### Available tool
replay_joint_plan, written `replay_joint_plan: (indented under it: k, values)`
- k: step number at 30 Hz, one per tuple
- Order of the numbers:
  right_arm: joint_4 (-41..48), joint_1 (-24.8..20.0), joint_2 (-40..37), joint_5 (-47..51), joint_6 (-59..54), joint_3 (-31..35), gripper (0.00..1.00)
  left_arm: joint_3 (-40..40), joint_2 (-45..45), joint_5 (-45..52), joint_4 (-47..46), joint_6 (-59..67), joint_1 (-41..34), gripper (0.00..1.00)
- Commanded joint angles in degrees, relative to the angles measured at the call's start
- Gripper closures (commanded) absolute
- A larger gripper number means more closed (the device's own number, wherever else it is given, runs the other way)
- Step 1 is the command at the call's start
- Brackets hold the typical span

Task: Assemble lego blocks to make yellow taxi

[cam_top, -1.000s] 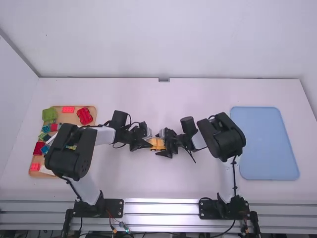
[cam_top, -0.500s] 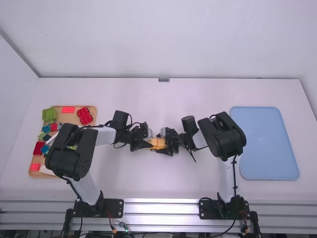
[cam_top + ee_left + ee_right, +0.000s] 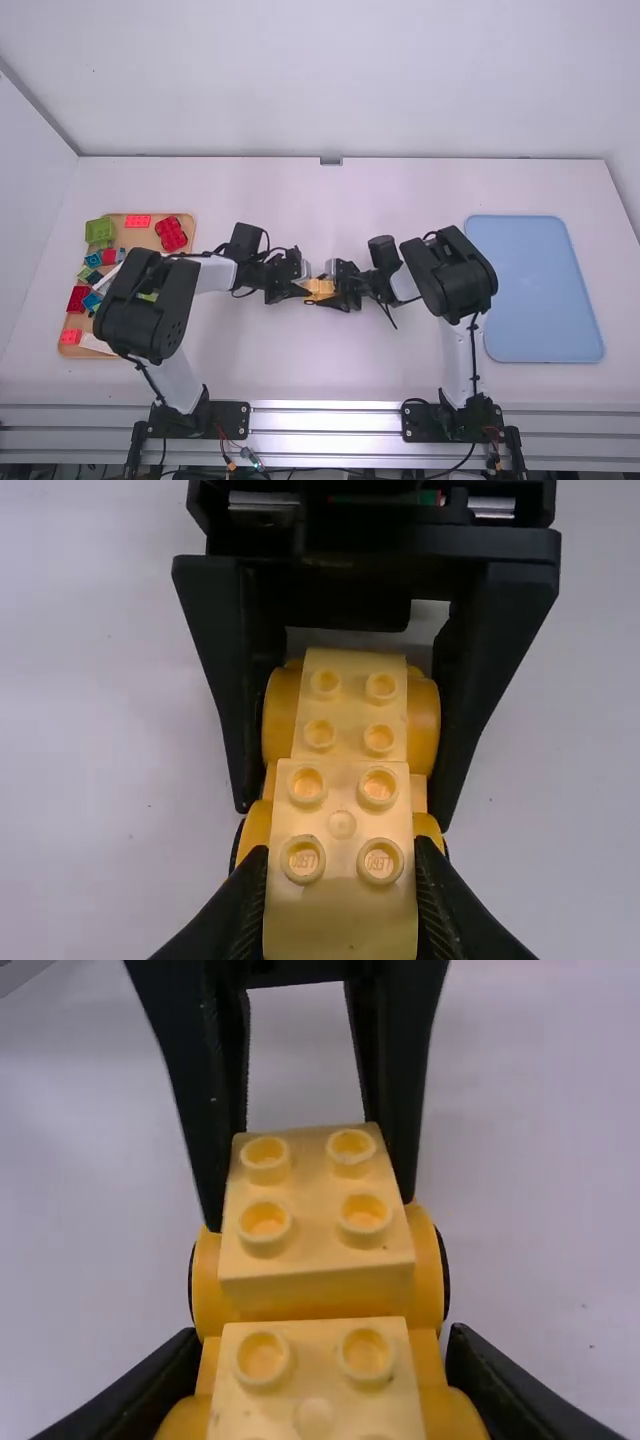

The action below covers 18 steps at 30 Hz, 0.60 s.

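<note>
A white table (image 3: 300, 370) lies under the left pincer (image 3: 302, 289). Past the pincer stands a big white wall (image 3: 330, 80). Another pale wall (image 3: 30, 190) stands well to its left.

Downward overview, two wrist close-ups

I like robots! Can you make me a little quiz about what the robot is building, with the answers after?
1. True or false: the blue tray lies on the left arm's side of the table.
2. What does the left pincer grip?
A) a red block
B) a yellow block
C) a green block
3. Fill in: that gripped block shows ____ studs on top.

Key: 1 false; 2 B; 3 four
</note>
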State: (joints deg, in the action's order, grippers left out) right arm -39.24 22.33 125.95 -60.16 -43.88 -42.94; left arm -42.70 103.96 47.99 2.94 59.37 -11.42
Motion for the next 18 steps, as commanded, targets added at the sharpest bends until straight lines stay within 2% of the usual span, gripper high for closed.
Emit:
replay_joint_plan:
  k: [1,13,16,17,18]
  values:
    - [0.9,-0.1,1.1,-0.9,-0.5,0.6,0.50,-1.5,2.1,0.6,-0.3,0.5,-0.3,0.99]
    - [0.9,-0.2,1.1,-0.9,-0.5,0.6,0.49,-1.8,3.0,-4.0,-0.9,0.7,-3.8,0.99]
    - [0.9,-0.3,1.1,-0.9,-0.5,0.6,0.49,-1.8,3.0,-4.5,-0.9,1.6,-4.1,0.92]
    - [0.9,-0.3,1.1,-0.9,-0.5,0.6,0.49,-1.7,3.0,-4.1,-1.0,2.1,-4.1,0.88]
    - [1.0,-0.2,1.1,-0.9,-0.4,0.6,0.49,-1.7,3.0,-3.9,-1.0,1.9,-3.9,0.78]
